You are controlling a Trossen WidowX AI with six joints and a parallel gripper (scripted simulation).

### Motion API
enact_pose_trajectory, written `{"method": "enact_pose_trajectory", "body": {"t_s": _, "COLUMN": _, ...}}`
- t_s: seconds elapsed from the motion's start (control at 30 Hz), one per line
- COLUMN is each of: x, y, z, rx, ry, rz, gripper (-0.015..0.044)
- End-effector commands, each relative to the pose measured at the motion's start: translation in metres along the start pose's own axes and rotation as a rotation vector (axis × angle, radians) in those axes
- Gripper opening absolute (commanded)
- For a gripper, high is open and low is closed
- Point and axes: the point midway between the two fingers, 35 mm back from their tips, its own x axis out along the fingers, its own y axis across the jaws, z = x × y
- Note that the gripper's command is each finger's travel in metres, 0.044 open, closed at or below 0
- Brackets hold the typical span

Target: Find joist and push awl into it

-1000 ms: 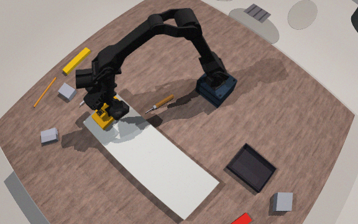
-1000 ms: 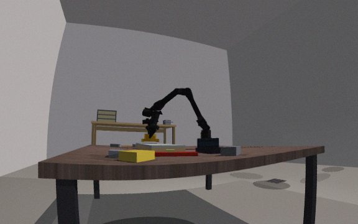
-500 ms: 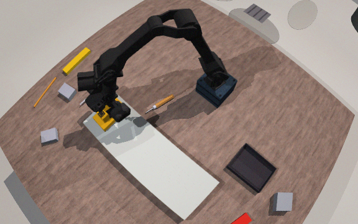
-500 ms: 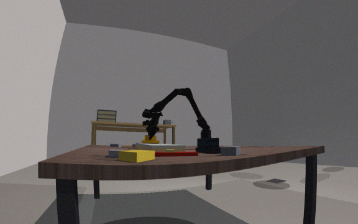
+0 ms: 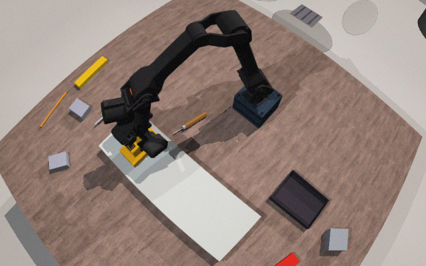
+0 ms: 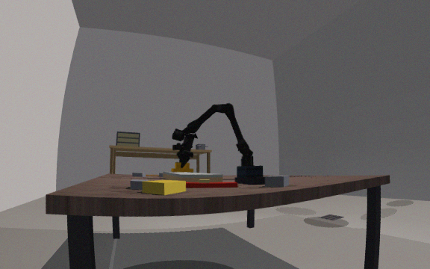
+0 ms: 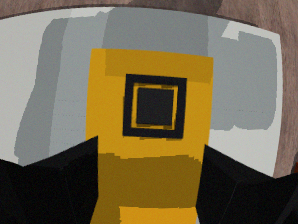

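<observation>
My gripper (image 5: 139, 145) (image 6: 183, 164) (image 7: 148, 144) is shut on the yellow stud finder (image 5: 134, 159) (image 6: 182, 168) (image 7: 111, 112), with a finger on each side of its body. The stud finder is upright at the far left end of the pale floor panel (image 5: 205, 207) (image 6: 196, 174) (image 7: 15, 100); whether its base touches the panel is hard to tell. Its square display looks dark in the wrist view. The awl (image 5: 196, 120), with an orange-brown handle, lies on the table between the panel and the arm's base. The dark tray (image 5: 299, 201) stands right of the panel and holds nothing.
A tool with a silver shaft (image 5: 98, 121) is partly hidden under the arm. Grey blocks (image 5: 79, 108) (image 5: 58, 162) (image 5: 336, 239), a yellow bar (image 5: 91, 72), an orange stick (image 5: 54, 109) and a red bar (image 5: 288, 259) (image 6: 211, 184) lie around the panel.
</observation>
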Motion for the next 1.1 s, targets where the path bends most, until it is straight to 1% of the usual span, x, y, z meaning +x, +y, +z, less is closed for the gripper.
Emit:
{"method": "enact_pose_trajectory", "body": {"t_s": 0.0, "x": 0.0, "y": 0.019, "z": 0.0, "rx": -0.005, "ry": -0.002, "rz": 0.019, "gripper": 0.0}}
{"method": "enact_pose_trajectory", "body": {"t_s": 1.07, "x": -0.002, "y": 0.133, "z": 0.0, "rx": -0.002, "ry": -0.002, "rz": 0.029, "gripper": 0.0}}
